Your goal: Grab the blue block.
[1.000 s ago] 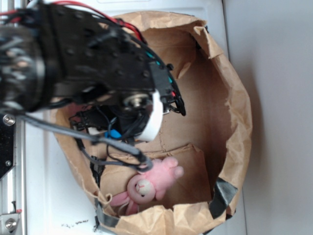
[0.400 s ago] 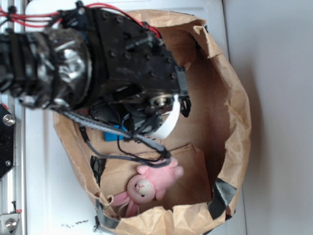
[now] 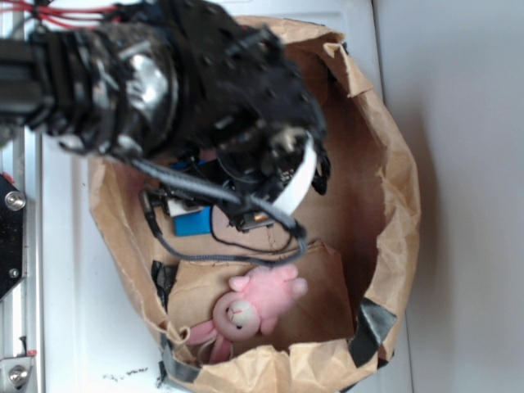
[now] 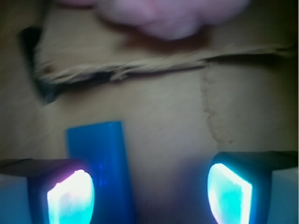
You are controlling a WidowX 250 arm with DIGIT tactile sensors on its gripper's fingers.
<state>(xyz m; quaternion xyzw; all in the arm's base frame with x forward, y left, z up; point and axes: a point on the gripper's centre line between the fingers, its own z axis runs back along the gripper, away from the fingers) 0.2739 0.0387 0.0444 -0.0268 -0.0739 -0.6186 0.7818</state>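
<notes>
Gripper (image 4: 149, 191) hangs released over the bag floor, nothing between its pads. Blue block (image 4: 100, 163) lies flat by the left pad (image 4: 70, 196), off-centre, ungrasped; aligning and closing remain.

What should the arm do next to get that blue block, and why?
Probably shift a little toward the pincer's left finger, then lower. In the wrist view the open pincer has the blue block beside its left finger rather than centred in the gap, so closing now would likely miss or clip it.
</notes>
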